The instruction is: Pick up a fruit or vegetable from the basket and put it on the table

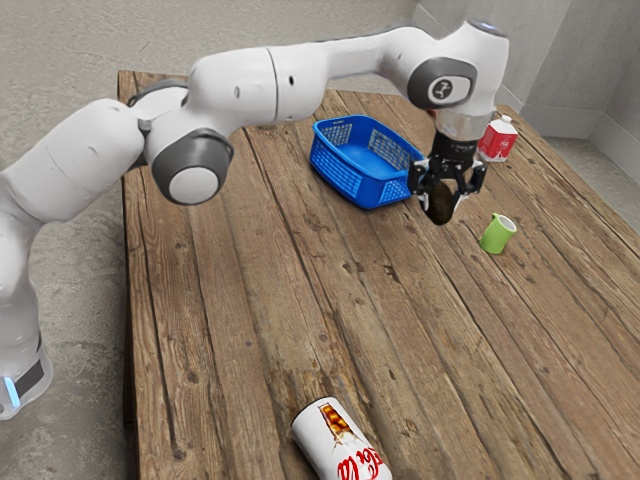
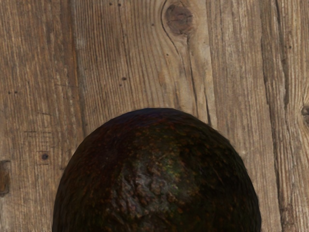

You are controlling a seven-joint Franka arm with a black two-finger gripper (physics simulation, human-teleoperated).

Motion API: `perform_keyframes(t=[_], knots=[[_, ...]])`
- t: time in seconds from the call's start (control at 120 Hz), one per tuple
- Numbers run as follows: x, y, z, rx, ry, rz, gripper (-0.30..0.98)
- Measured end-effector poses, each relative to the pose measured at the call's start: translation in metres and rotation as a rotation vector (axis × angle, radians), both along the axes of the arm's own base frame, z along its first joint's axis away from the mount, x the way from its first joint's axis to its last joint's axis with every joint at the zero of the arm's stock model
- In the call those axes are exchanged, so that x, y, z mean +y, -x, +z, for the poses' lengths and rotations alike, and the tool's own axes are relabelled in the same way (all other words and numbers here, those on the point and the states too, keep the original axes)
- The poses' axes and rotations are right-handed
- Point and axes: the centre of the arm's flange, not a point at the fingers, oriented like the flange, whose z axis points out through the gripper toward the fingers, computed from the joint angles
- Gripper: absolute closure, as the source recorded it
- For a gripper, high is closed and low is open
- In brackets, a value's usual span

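Note:
In the exterior view my gripper is shut on a dark avocado, a finger on either side of it. The avocado hangs over the wooden table, between the blue basket and the green cup. The basket's visible inside shows blue plastic; part of it is hidden by the arm and hand. In the wrist view the avocado looms large and dark, with table planks behind it.
A green cup stands close to the hand on the exterior view's right. Behind the hand is a red and white carton. A white and red can lies at the table's near edge.

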Motion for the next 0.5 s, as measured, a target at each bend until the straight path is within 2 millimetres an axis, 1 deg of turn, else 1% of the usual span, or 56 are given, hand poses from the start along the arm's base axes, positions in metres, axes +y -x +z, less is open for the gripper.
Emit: perform_keyframes(t=[0.067,0.133,0.292,0.5], knots=[[-0.0029,-0.0005,0.0002,-0.005,-0.003,-0.005,0.25],[-0.0028,-0.0007,0.0011,-0.009,-0.018,-0.005,0.16],[-0.0041,-0.0008,0.0012,-0.010,-0.049,-0.009,0.05],[-0.0026,-0.0012,-0.0024,-0.004,-0.059,-0.009,0.01]])
